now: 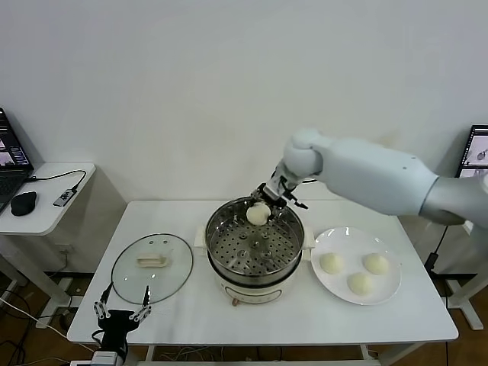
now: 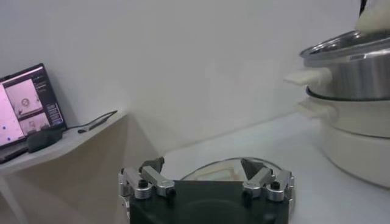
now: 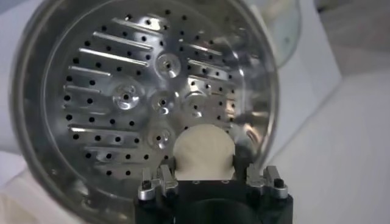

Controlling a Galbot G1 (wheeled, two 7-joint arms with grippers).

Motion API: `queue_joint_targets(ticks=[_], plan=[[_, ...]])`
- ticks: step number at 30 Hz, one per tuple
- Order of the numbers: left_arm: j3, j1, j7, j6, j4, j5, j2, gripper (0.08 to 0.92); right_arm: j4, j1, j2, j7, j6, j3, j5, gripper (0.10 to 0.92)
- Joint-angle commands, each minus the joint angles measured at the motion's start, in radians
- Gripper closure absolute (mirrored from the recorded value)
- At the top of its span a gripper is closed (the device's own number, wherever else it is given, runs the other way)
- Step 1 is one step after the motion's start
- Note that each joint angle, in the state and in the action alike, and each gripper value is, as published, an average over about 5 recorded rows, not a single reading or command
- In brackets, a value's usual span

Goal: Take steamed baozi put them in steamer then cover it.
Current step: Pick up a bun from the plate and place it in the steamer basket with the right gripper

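Right gripper (image 1: 268,200) clamped on one small round cream-white steamed bun (image 1: 258,214), held above the far rim of the round shiny stainless-steel steamer pot (image 1: 255,248) on its cream-white base. Seen from the right wrist, same bun (image 3: 203,152) pinched between the two dark fingers (image 3: 168,163), hanging over the perforated steel tray (image 3: 140,91) with a clear gap beneath; tray bare of other buns. White right arm reaching in from the right side, across the far edge of the white table (image 1: 396,320).

Steamer standing at the middle of the table, its side handle (image 2: 306,76) jutting toward the left. Three more cream-white buns (image 1: 331,263) lying on a flat round white plate (image 1: 387,293) just beside the steamer, toward the table's right edge: two toward the far side of the plate, one nearer the front, apart from one another.

Round glass lid with a cream handle (image 1: 151,264) lying flat near the table's left edge, well apart from the plate, close to the steamer's left side without touching it.

Left gripper (image 1: 120,311) parked low at the front-left corner of the table, just in front of the lid, fingers (image 2: 152,176) spread wide apart and holding nothing.

Off the table to the left, a small white side desk (image 1: 46,210) carrying a laptop (image 2: 24,103) and a dark mouse (image 1: 23,203).
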Motion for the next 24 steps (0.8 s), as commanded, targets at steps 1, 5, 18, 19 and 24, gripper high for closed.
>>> queue_joint_targets(ticks=[1, 5, 18, 19, 24], plan=[[-0.001, -0.001, 0.001, 0.001, 0.001, 0.002, 0.0, 0.177, -0.099, -0.049, 0.073, 0.057, 0.181, -0.009, -0.173, 0.431], [-0.001, -0.002, 0.0, 0.001, 0.001, 0.005, 0.0, 0.177, -0.138, -0.059, 0.094, 0.077, 0.226, -0.002, -0.201, 0.425], [0.001, -0.003, -0.004, -0.005, 0.005, 0.012, -0.002, 0.177, -0.204, -0.087, 0.132, 0.139, 0.301, 0.025, -0.294, 0.37], [0.001, -0.003, -0.004, -0.006, 0.004, 0.012, -0.002, 0.177, -0.202, -0.085, 0.129, 0.143, 0.302, 0.026, -0.292, 0.341], [0.001, -0.001, -0.005, -0.005, -0.003, 0.013, -0.004, 0.177, -0.131, -0.028, 0.083, 0.116, 0.249, 0.005, -0.165, 0.227]])
